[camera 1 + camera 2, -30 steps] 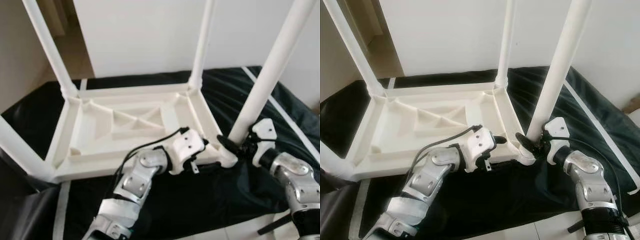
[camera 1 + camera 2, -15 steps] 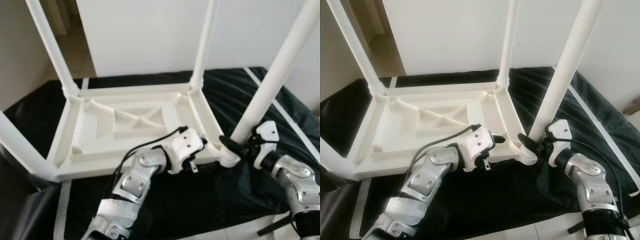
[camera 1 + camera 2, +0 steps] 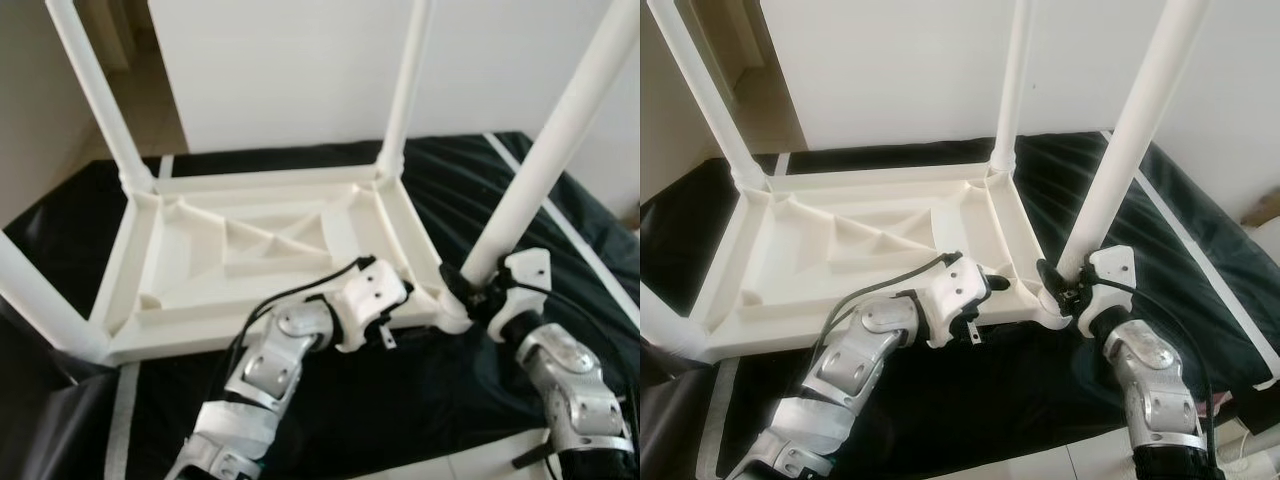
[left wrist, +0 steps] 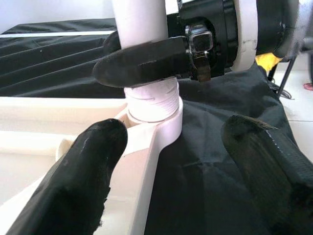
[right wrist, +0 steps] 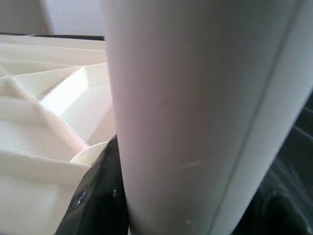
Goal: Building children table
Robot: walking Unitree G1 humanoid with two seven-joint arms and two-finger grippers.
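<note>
White table leg (image 3: 545,165) is clamped by right tool (image 3: 468,288).

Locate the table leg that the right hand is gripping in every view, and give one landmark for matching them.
Left eye view: the leg rises at the right, from the tabletop's near right corner.
Right eye view: the same leg, right of centre, with the right hand at its base.
Left wrist view: its lower end, top centre.
Right wrist view: close up, a broad white column.
Shared landmark: the round corner socket that holds it.
</note>
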